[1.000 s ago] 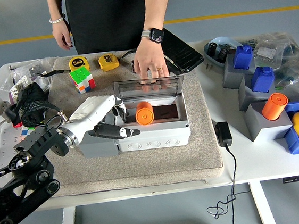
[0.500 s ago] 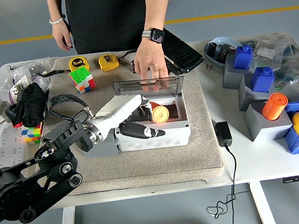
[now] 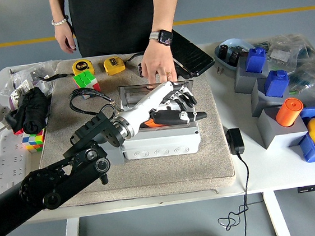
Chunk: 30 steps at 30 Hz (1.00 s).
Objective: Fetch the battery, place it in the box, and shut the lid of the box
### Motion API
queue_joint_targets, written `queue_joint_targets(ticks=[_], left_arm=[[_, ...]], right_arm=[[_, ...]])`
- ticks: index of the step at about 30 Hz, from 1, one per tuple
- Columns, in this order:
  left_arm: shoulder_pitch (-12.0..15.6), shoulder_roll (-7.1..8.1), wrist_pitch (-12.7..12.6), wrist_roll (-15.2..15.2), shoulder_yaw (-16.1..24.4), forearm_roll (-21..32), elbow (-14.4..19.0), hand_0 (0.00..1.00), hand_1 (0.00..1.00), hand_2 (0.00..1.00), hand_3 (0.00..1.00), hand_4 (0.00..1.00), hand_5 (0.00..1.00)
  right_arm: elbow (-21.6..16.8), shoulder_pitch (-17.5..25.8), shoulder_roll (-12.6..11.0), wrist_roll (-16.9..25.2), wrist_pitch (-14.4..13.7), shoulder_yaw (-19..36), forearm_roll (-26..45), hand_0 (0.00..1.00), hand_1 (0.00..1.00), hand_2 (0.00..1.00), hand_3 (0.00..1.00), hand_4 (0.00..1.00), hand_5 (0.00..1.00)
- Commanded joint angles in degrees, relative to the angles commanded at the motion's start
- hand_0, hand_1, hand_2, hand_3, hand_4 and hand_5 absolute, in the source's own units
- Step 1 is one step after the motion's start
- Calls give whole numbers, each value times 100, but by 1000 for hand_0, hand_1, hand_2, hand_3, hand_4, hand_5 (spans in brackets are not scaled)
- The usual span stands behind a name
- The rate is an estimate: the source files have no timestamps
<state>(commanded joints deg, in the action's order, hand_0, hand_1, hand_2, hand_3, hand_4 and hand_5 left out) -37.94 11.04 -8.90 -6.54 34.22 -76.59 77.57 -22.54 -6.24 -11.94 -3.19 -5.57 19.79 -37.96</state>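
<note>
The left robot hand (image 3: 180,105) hung over the open box (image 3: 160,140), fingers spread and relaxed, gripping nothing. And under that palm, a sliver of orange: the battery (image 3: 153,124) lay down inside the box, mostly hidden by the hand above it, just below the fingers and apparently not touching them. The right robot hand was nowhere to be seen.

That battery looked like a short, stiff plastic cylinder, probably light and a bit smooth, the sort that rolls if nudged, so a hold across its round sides would likely be safest. The clear lid (image 3: 143,91) stood upright along the box's far edge, thin and hinged; it should swing with a gentle push near its top rim, though it might flex.

A person's hand (image 3: 158,67) rested at that lid's top edge, from the far side of the worktop (image 3: 264,169). The box sat on a grey mat (image 3: 168,170) in the middle of the worktop. Over by the right edge, a second orange cylinder (image 3: 289,111) stood on a grey block, well apart from all this.
</note>
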Motion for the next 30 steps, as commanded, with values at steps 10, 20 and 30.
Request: queue_joint_targets(ticks=[10,20,30], left_arm=[[235,338,-31,11,491,-229,29,206,498,543,526,970,537],[488,600,-533,743,1257,181,404,209,498,532,523,967,536],[376,568,-474,527,1156,-533,224,393,618,589,550,965,542]], right_arm=[[-17,-27,5,4,-3,51,-28,745,702,703,731,998,611],[14,-36,21,2,-5,-22,0,745,702,702,730,998,610],[-23,-96,-78,12,-6,-150,-10,745,702,702,731,998,609]])
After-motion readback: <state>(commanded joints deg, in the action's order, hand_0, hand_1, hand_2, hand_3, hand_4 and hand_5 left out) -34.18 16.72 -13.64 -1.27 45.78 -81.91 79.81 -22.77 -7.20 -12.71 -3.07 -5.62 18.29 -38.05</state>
